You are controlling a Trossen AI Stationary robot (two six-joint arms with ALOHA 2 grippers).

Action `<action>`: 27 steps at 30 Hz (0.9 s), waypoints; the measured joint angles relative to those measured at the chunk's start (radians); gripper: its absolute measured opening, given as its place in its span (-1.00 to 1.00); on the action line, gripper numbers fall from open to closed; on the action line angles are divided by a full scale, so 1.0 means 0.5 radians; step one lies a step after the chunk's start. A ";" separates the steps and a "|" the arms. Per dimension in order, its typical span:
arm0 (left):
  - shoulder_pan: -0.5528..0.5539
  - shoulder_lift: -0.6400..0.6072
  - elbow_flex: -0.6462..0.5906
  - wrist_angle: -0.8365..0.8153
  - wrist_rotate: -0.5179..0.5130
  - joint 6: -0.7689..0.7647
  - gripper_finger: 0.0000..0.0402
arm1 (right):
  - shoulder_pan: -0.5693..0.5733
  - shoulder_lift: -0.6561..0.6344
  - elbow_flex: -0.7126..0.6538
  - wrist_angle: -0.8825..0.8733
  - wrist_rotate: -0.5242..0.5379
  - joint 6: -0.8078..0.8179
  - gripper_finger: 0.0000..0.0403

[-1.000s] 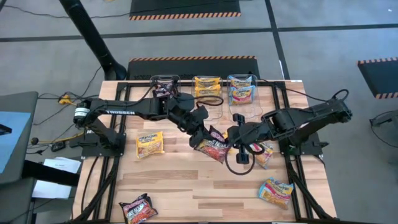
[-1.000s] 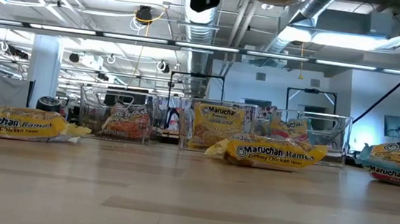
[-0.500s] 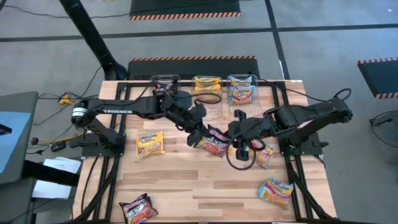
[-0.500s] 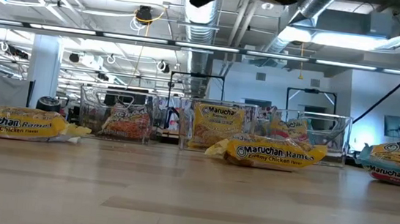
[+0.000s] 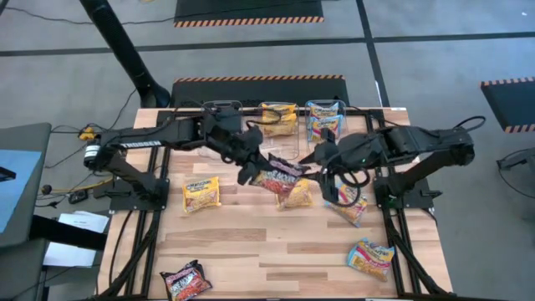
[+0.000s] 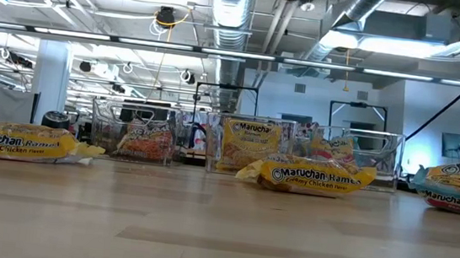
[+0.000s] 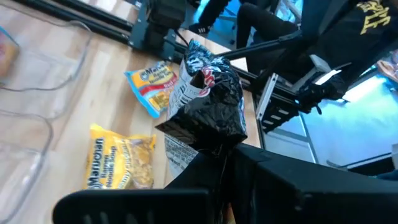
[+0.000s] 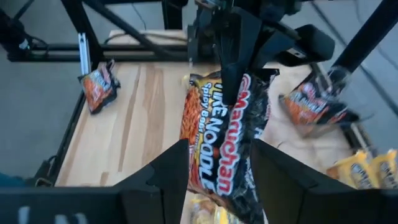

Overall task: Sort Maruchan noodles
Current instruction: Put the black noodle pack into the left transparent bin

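Note:
A dark maroon-black noodle packet point(image 5: 282, 173) hangs over the middle of the table, and my left gripper point(image 5: 253, 170) is shut on it. My right gripper point(image 5: 316, 156) stands open just to the right of it. In the right wrist view its fingers point(image 8: 158, 180) flank the packet point(image 8: 227, 137); whether they touch it I cannot tell. Below lies a yellow packet point(image 5: 298, 193) flat on the wood. Other packets lie loose: yellow point(image 5: 201, 193), dark point(image 5: 185, 280), light blue point(image 5: 370, 256) and another point(image 5: 349, 206). My left gripper pinches the dark packet by one end point(image 7: 208, 142) between its two fingers, coming from the table's left and slanting down. The packet sticks out beyond the fingers toward the right arm, crumpled at the grip, and is lifted clear of the table.
Three clear tubs stand along the far edge, left point(image 5: 221, 112), middle point(image 5: 278, 116) and right point(image 5: 326, 118), each with packets inside. Black frame rails point(image 5: 386, 167) run along both sides. Bare wood lies at the near middle point(image 5: 267, 251).
My right gripper has let go of the dark packet and risen, drawing back toward the far edge. My left gripper has lifted the packet and carried it toward the far left. The yellow packet underneath now shows more.

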 joint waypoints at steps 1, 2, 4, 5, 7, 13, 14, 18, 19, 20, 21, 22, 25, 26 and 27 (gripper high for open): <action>0.017 -0.026 0.000 -0.017 -0.012 0.020 -1.00 | -0.013 0.000 0.024 0.001 0.000 -0.015 -0.05; 0.034 -0.053 0.000 -0.035 -0.024 0.043 -1.00 | -0.027 0.000 0.047 0.002 0.000 -0.029 -0.05; 0.074 -0.114 0.000 -0.085 -0.052 0.084 -1.00 | -0.057 0.000 0.085 0.004 0.000 -0.048 -0.05; 0.095 -0.144 0.000 -0.103 -0.061 0.109 -1.00 | -0.075 0.000 0.100 0.002 0.000 -0.049 -0.05; 0.142 -0.203 0.000 -0.123 -0.082 0.161 -1.00 | -0.113 0.000 0.121 0.000 0.000 -0.049 -0.05; 0.298 -0.389 -0.001 -0.157 -0.117 0.310 -1.00 | -0.241 0.000 0.134 -0.004 0.000 -0.070 -0.05; 0.327 -0.417 -0.001 -0.163 -0.118 0.331 -1.00 | -0.260 0.000 0.134 -0.003 0.000 -0.069 -0.05; 0.440 -0.516 -0.001 -0.223 -0.150 0.432 -1.00 | -0.351 0.000 0.134 -0.002 0.000 -0.069 -0.05; 0.470 -0.535 -0.001 -0.262 -0.158 0.451 -1.00 | -0.372 0.000 0.134 -0.002 0.000 -0.069 -0.05; 0.500 -0.550 -0.001 -0.304 -0.166 0.470 -1.00 | -0.394 0.000 0.134 -0.002 0.000 -0.069 -0.05; 0.529 -0.562 -0.001 -0.351 -0.169 0.492 -1.00 | -0.416 0.000 0.134 -0.002 0.000 -0.069 -0.05; 0.556 -0.570 -0.001 -0.395 -0.168 0.515 -1.00 | -0.436 0.000 0.134 -0.002 0.000 -0.068 -0.05; 0.630 -0.577 -0.001 -0.498 -0.148 0.574 -1.00 | -0.498 0.001 0.134 -0.002 -0.001 -0.068 -0.05; 0.651 -0.576 -0.001 -0.520 -0.147 0.585 -1.00 | -0.517 0.001 0.134 -0.002 -0.001 -0.068 -0.05; 0.673 -0.576 -0.006 -0.531 -0.141 0.597 -1.00 | -0.538 0.001 0.134 -0.002 -0.001 -0.068 -0.05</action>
